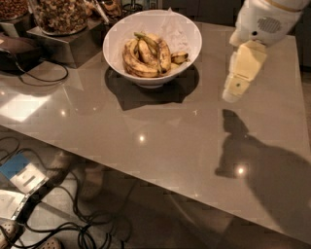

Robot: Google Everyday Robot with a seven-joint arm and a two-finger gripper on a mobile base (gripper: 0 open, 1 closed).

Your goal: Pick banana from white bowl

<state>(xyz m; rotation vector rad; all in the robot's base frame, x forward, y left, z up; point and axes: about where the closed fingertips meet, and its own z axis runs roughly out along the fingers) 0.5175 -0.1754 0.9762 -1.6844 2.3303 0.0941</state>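
The white bowl stands at the back middle of the grey table. Several blotched yellow bananas lie in it. The long curved banana lies along the bowl's near-left side, and a greenish stem sticks up behind it. My gripper, cream-coloured, hangs above the table to the right of the bowl, about a bowl's width from the bananas, pointing down and left. It holds nothing that I can see. Its shadow falls on the table below it.
Glass jars of nuts stand on a metal stand at the back left. A dark device with a cable lies at the left edge. Below the table's front edge, cables and a blue-and-white box lie on the floor.
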